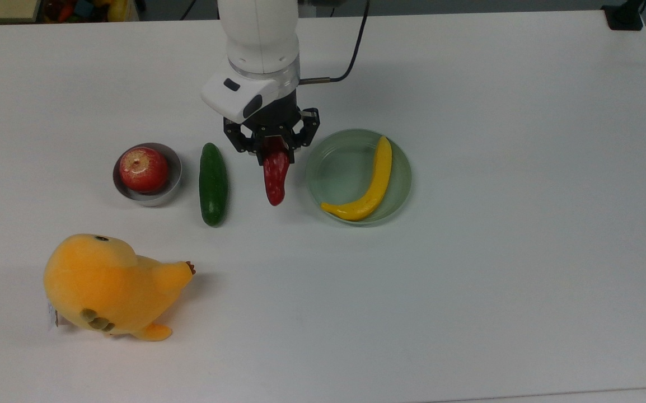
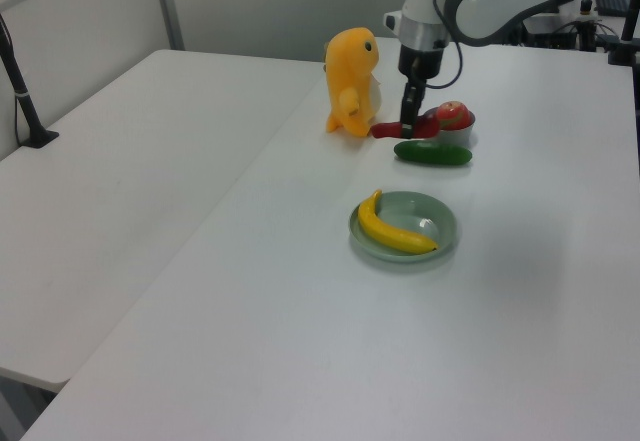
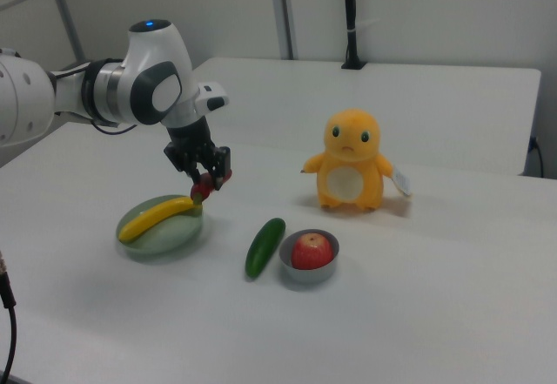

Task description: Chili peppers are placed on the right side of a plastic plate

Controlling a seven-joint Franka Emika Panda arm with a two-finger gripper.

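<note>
Chili (image 1: pixel 275 174) hangs pinched in the claw (image 1: pixel 271 146) between the cucumber (image 1: pixel 213 183) and the plate (image 1: pixel 334 168), on the plate's right in the right view; I'd lower it straight down, clear of both.

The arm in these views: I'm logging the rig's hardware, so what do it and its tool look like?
The arm has rounded glossy white shells with dark grey joint sections, a small blue light on top, and a silver ring at the wrist. A black cable runs from the wrist. The tool is black, with openwork linkage fingers.
</note>
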